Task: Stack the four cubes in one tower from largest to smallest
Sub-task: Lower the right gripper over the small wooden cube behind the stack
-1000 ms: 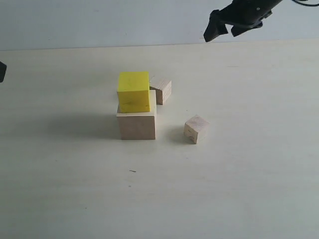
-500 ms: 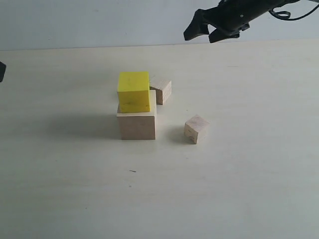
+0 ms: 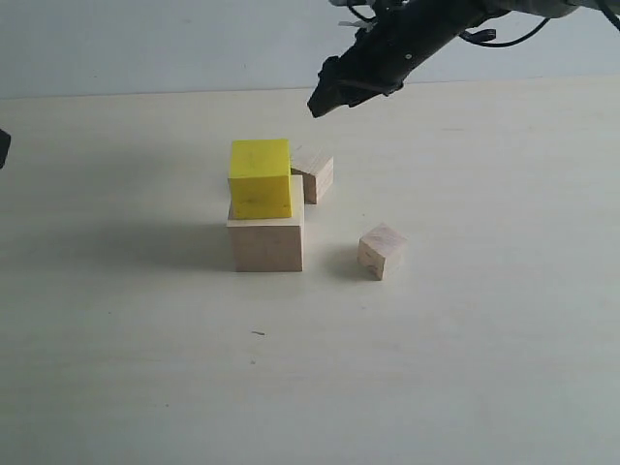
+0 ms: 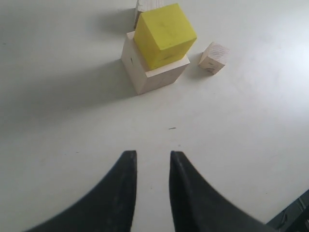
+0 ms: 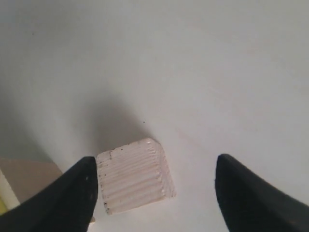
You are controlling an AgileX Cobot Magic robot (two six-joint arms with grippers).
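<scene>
The medium yellow cube (image 3: pixel 260 177) sits on the large pale wood cube (image 3: pixel 266 242), a little off centre. One small wood cube (image 3: pixel 315 174) rests on the table just behind them; the other (image 3: pixel 382 250) lies to their right. My right gripper (image 3: pixel 323 97) hangs open above the rear small cube. In the right wrist view that cube (image 5: pixel 133 182) lies below the gripper (image 5: pixel 157 166), close to one finger (image 5: pixel 87 179). My left gripper (image 4: pixel 150 157) is mostly shut and holds nothing, well back from the yellow cube (image 4: pixel 164 34) and large cube (image 4: pixel 149 75).
The pale tabletop (image 3: pixel 465 368) runs back to a light wall (image 3: pixel 145 39). A dark bit of the left arm (image 3: pixel 3 145) shows at the left edge. A small dark mark (image 3: pixel 258 333) lies in front of the stack.
My right arm has swung left and downward, from the top right to above the rear small cube. The cubes and the left gripper have not moved.
</scene>
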